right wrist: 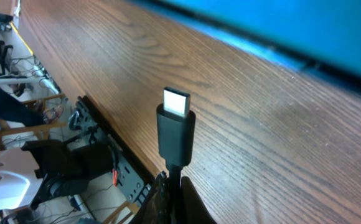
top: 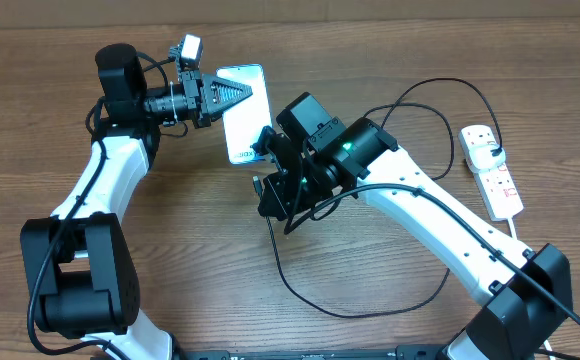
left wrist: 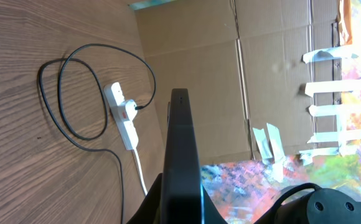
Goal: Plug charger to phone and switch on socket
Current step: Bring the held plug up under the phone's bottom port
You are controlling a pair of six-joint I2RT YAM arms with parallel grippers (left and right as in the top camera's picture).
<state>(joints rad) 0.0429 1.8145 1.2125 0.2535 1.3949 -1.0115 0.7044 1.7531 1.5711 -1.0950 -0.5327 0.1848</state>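
The phone (top: 244,120), its blue-teal screen lit, is held off the table with my left gripper (top: 232,96) shut on its upper end. In the left wrist view it shows edge-on as a dark slab (left wrist: 182,149) between the fingers. Just below the phone's lower end, my right gripper (top: 267,188) is shut on the charger's black cable behind its plug. The plug tip (right wrist: 176,126) sticks up from the jaws (right wrist: 175,186) toward the blurred blue phone (right wrist: 292,25). The black cable (top: 370,300) loops across the table to a white adapter (top: 479,141) on the socket strip (top: 500,182).
The socket strip (left wrist: 123,117) lies near the right table edge with its white cord (left wrist: 140,174) trailing off. Cable loops (left wrist: 75,93) spread over the wood between the strip and the right arm. A cardboard wall (left wrist: 230,81) stands behind the table.
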